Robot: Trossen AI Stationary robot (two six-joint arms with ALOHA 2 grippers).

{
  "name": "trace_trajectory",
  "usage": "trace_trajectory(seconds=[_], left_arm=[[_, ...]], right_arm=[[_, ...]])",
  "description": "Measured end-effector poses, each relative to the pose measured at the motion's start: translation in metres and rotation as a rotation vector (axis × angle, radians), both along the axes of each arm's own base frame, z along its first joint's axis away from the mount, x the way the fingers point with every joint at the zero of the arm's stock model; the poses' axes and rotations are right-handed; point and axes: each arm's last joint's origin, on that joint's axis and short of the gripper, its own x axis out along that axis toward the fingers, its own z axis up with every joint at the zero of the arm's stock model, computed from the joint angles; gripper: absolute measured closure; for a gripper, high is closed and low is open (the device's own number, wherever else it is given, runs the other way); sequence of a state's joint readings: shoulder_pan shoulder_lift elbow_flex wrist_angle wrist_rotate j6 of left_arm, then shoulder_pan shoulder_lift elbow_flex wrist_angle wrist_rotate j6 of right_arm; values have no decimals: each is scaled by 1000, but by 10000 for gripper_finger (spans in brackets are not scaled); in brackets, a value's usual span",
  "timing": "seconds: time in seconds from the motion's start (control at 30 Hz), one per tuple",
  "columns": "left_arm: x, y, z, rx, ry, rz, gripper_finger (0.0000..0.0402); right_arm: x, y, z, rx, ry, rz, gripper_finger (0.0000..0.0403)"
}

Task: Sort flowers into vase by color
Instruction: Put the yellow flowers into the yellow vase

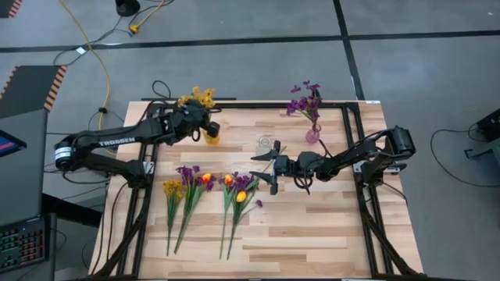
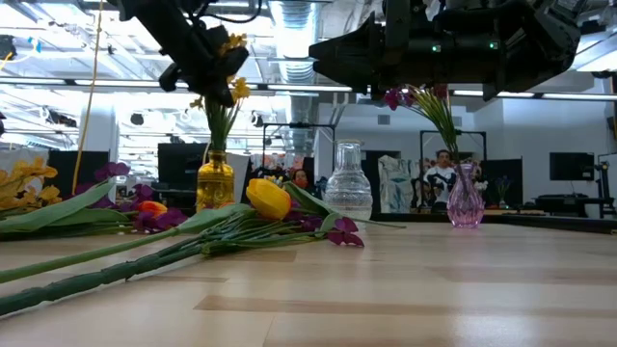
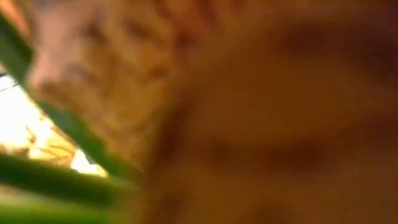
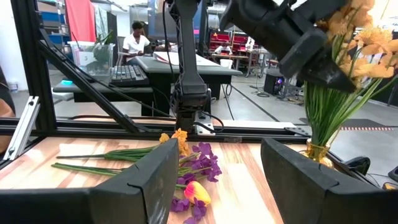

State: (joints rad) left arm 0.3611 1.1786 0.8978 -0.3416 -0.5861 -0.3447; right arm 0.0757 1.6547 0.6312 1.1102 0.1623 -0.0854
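Because the flowers (image 1: 205, 190) are artificial, with thin green stems longer than a vase, they look light, springy and top-heavy; a grip low on the bare stem, clear of the blooms, should control them best, and a squeeze on a fluffy head would likely slip or crush it. The loose ones lie flat in two bunches on the wooden table (image 1: 312, 234), just ahead of and below the right gripper (image 1: 266, 169), whose jaws stand wide and empty above the boards. A tulip bud (image 2: 269, 199) tops the nearer bunch, with purple blooms mixed in beside it.

The left gripper (image 1: 205, 125) is clamped shut among the yellow cluster stems (image 2: 220, 116), right over the yellow vase (image 2: 215, 180), with the blossoms pressed up against its wrist camera. The stems look already seated in the neck.

A clear glass vase (image 2: 347, 193) stands empty just behind the right gripper, and the pink vase (image 2: 465, 205) with purple sprays sits farther off to its side. Both look tippy and narrow-necked, so a long stem swung low could knock one. Open board lies past the loose stems; the black frame rails (image 1: 355, 140) hem the table's sides.
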Motion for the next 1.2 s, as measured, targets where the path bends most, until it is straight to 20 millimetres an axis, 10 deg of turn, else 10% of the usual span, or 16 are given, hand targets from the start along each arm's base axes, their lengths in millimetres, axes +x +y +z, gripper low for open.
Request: trace_trajectory(seconds=[0.77, 1.2], left_arm=[[18, 7, -24, -29, 90, -7, 396], [19, 6, -24, -35, 108, -33, 287]], right_arm=[[0, 0, 0, 7, -1, 1, 147], [0, 0, 0, 9, 0, 1, 148]])
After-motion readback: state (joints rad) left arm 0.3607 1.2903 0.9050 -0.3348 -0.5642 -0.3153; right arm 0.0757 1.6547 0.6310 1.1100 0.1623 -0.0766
